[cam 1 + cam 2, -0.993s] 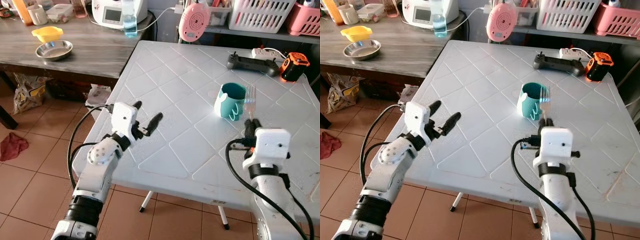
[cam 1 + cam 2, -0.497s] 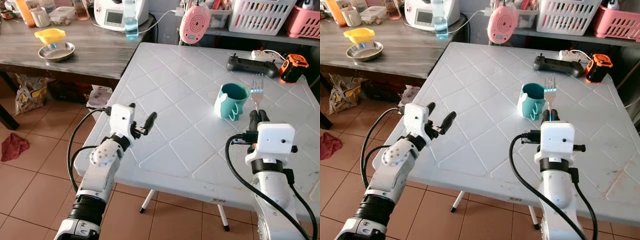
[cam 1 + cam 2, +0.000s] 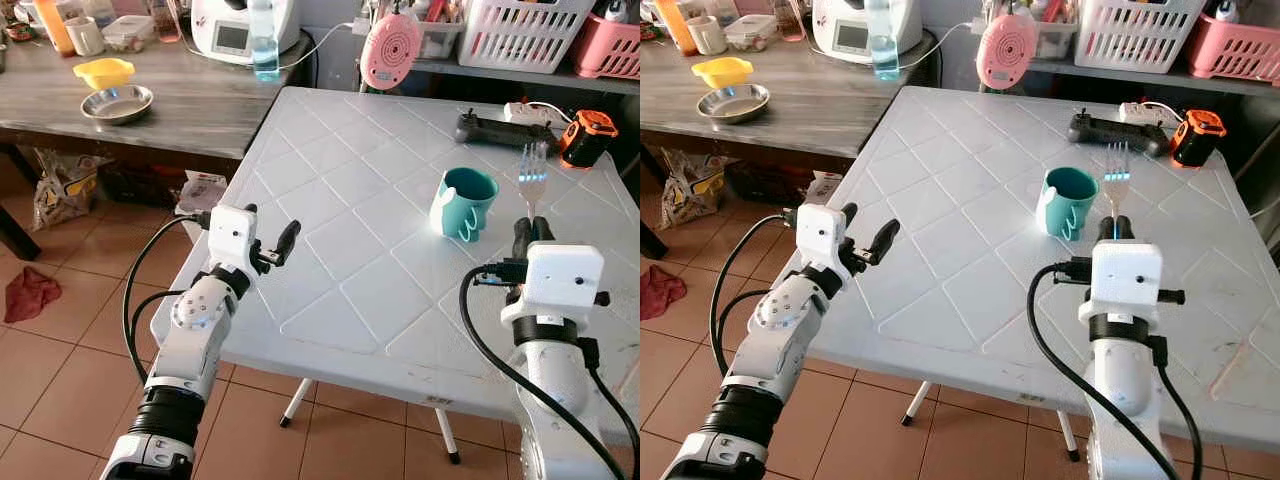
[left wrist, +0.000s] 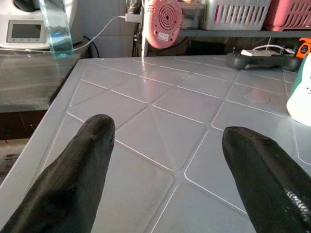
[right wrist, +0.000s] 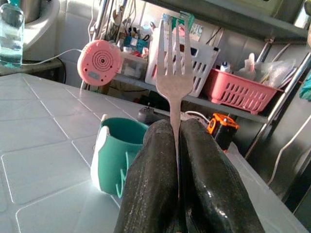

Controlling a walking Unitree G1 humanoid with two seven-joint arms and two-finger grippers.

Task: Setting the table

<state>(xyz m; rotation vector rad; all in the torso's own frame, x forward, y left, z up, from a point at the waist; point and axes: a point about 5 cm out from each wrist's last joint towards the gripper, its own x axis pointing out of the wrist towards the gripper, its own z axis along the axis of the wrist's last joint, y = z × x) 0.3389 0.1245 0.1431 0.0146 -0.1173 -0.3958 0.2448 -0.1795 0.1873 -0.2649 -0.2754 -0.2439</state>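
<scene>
Right gripper (image 3: 1114,228) clamped on the handle of a metal fork (image 3: 1117,163), both fingers pressed together around it, tines pointing up and away, above the white worktop (image 3: 970,200) and just beside the teal mug (image 3: 1066,202). Left gripper (image 3: 862,235) held over the near left edge of the same worktop, its 2 fingers apart, nothing between them.

About handling: fork probably light and stiff, not fragile, but smooth metal, so likely to slip or turn inside the grip if tilted quickly. Hold low on the handle, as now, seems good, because tines stay free. For laying down, better to lower the handle flat to the surface near the mug and only then release, otherwise may bounce on the hard plastic. Black controller (image 3: 1114,128) and orange device (image 3: 1198,135) lying at the far side, well apart from the fork
</scene>
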